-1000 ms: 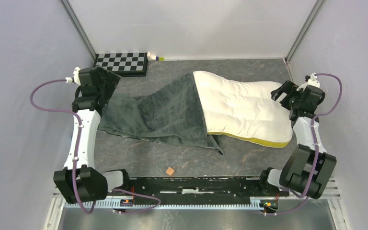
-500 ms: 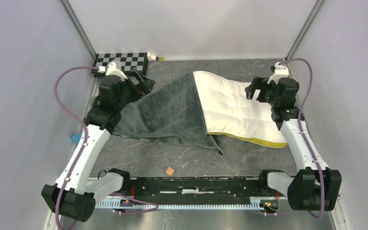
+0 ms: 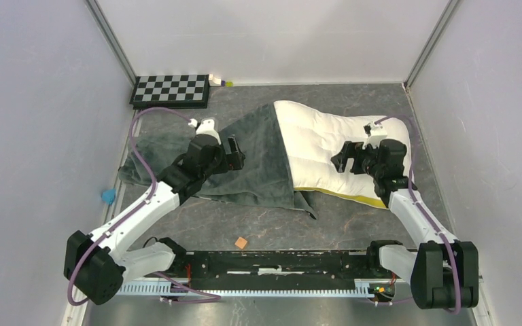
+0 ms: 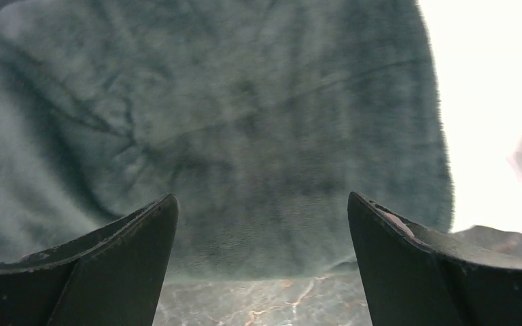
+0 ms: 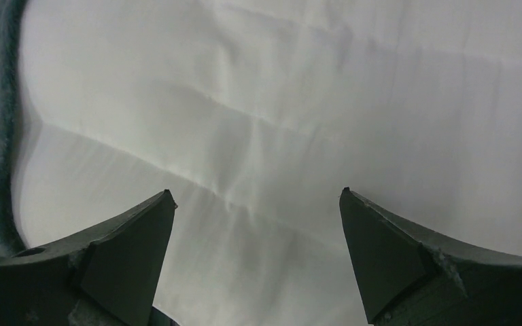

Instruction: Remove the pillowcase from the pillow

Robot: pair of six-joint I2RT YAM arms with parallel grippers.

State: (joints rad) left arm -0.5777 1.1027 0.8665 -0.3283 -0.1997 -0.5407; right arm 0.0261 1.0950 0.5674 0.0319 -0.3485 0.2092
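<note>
The pillowcase [image 3: 258, 153] lies dark grey-green side up on the table's left half; its right end covers the left end of the pillow [image 3: 319, 146]. The pillow is white and quilted with a yellow near edge, and most of it is bare. My left gripper [image 3: 236, 155] is open and empty well above the pillowcase [image 4: 258, 122], over its middle. My right gripper [image 3: 343, 157] is open and empty over the bare white pillow [image 5: 299, 102]. No zebra stripes show.
A checkerboard [image 3: 171, 90] lies at the back left with a small yellow-green item [image 3: 228, 83] beside it. A small orange cube [image 3: 241, 242] sits on the marbled table [image 3: 353, 224] near the front. A blue scrap [image 3: 109, 195] lies at the left wall. Walls close in three sides.
Both arms have swung in from the side walls toward the middle: the left gripper came down over the pillowcase, the right over the pillow. The pillowcase's left part still lies flat on the table.
</note>
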